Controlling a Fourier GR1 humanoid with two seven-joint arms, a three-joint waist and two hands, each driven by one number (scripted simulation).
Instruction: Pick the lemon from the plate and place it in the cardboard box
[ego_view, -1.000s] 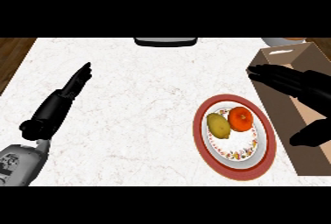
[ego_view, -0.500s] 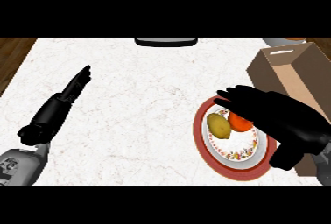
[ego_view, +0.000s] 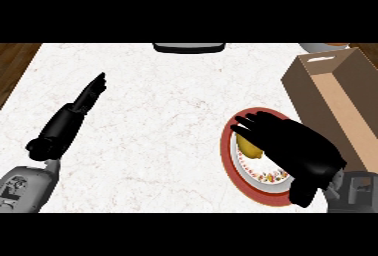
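Note:
A red-rimmed plate (ego_view: 230, 160) with a patterned white centre lies at the counter's right. The yellow lemon (ego_view: 249, 149) rests on it, partly hidden under my right hand (ego_view: 294, 146). That hand hovers over the plate with its fingers spread and pointing up-left, open; I cannot tell whether it touches the lemon. The orange seen on the plate before is hidden beneath the hand. The cardboard box (ego_view: 334, 100) stands open-topped just right of the plate. My left hand (ego_view: 83, 102) rests open on the counter at the left, fingers straight and pointing away.
A dark object (ego_view: 188, 47) sits at the counter's far edge, centre. A bowl's rim (ego_view: 321, 46) shows at the far right corner. Wooden floor shows beyond the counter's left edge.
My right hand has moved left and down from the box over the plate, now covering the orange and part of the lemon. The left hand has barely shifted.

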